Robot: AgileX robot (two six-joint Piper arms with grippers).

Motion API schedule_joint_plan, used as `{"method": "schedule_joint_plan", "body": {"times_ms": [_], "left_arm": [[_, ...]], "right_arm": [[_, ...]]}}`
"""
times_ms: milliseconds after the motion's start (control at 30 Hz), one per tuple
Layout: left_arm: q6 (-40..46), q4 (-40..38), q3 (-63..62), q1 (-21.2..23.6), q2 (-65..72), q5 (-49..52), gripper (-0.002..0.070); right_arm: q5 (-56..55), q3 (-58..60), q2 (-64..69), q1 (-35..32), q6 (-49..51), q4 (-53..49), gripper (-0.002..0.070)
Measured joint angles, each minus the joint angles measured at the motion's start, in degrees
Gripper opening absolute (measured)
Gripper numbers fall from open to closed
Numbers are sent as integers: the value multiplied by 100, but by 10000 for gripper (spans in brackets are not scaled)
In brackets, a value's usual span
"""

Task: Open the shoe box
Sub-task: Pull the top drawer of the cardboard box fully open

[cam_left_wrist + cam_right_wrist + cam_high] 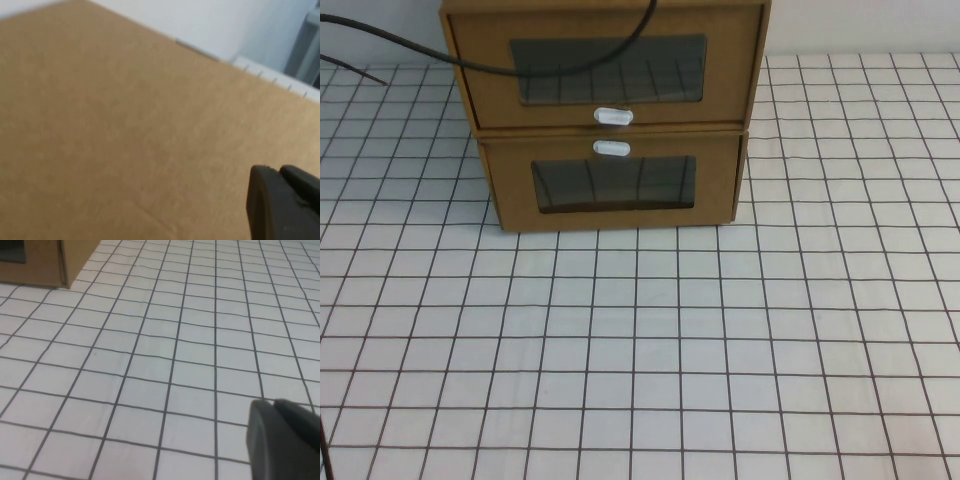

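Separately — left gripper (280,174) (box (125,125)); right (275,405), table (150,345)

I work at what looks like a lab test bench: grid-lined white tabletop (720,330), bare white wall (860,25), loose black cable (420,51).

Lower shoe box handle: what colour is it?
The handle is white; it shows best in the high view.

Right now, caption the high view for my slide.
Two stacked brown cardboard shoe boxes, closed, on a white grid tablecloth; out of frame, left tool over cardboard, right tool over cloth.
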Motion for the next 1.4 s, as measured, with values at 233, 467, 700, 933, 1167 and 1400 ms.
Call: {"method": "schedule_joint_plan", "body": {"times_ms": [233, 467, 700, 933, 1167, 1400], "left_arm": [[-301, 657, -53, -45, 257, 103, -2], [-365, 800, -77, -45, 257, 170, -2], [-379, 822, -89, -45, 247, 199, -2], [-379, 822, -103, -45, 247, 199, -2], [-379, 844, -103, -45, 247, 199, -2], [-379, 844, -103, -45, 247, 199, -2]], "right_arm": [[-13, 0, 0, 0, 0, 0, -13], [-1158, 0, 0, 0, 0, 1226, -13], [-2562, 0, 0, 0, 0, 3482, -13], [-1598, -427, 151, 0, 112, 4180, -13], [745, -2146, 2029, 0, -2, 3477, -13], [2030, -3339, 3834, 0, -1121, 3207, -13]]}}
